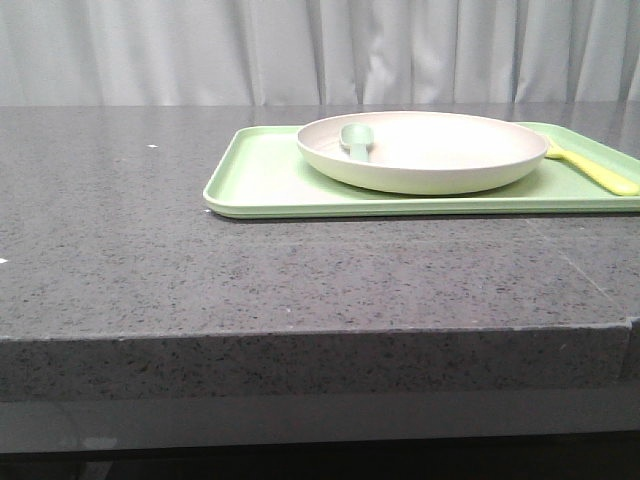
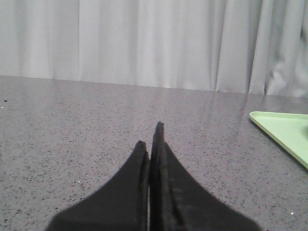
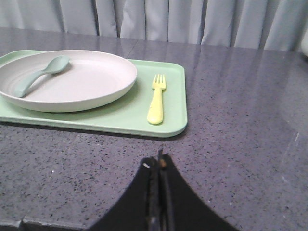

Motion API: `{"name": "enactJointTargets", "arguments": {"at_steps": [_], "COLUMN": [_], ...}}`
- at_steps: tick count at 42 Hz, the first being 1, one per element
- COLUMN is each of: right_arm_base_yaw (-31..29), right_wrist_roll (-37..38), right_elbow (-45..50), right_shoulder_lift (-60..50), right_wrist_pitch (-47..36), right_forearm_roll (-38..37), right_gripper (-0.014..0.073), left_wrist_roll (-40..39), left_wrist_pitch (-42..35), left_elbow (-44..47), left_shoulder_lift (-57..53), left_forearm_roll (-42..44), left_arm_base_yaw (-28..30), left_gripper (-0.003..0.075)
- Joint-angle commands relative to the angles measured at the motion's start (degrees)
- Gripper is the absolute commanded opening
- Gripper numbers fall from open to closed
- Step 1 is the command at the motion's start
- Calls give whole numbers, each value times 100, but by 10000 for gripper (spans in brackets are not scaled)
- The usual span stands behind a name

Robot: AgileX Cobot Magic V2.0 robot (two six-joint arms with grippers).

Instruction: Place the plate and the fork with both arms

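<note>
The cream plate (image 1: 425, 150) sits on a light-green tray (image 1: 260, 180) at the back right of the table; it also shows in the right wrist view (image 3: 72, 79). A muted-green spoon (image 1: 356, 140) lies in the plate. The pale-yellow fork (image 1: 600, 172) lies on the tray to the right of the plate, tines pointing away in the right wrist view (image 3: 157, 98). My right gripper (image 3: 158, 161) is shut and empty, low over bare table short of the tray. My left gripper (image 2: 153, 139) is shut and empty, over bare table left of the tray. Neither gripper shows in the front view.
The grey speckled table (image 1: 150, 250) ends at a front edge in the front view. A white curtain (image 1: 320, 50) hangs behind the table. A corner of the tray (image 2: 284, 130) shows in the left wrist view.
</note>
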Motion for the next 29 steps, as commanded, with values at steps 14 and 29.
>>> {"name": "enactJointTargets", "arguments": {"at_steps": [14, 29], "right_arm_base_yaw": [-133, -133], "right_wrist_roll": [-55, 370], "right_elbow": [421, 421], "right_shoulder_lift": [-269, -269], "right_wrist_pitch": [-1232, -1505], "right_forearm_roll": [-47, -165], "right_gripper": [-67, -67], "left_wrist_roll": [-64, -64], "left_wrist_pitch": [-446, -446], "left_elbow": [22, 22], "left_shoulder_lift": [-114, -114], "left_forearm_roll": [0, 0], "left_arm_base_yaw": [3, 3], "left_gripper": [-18, -18]}}
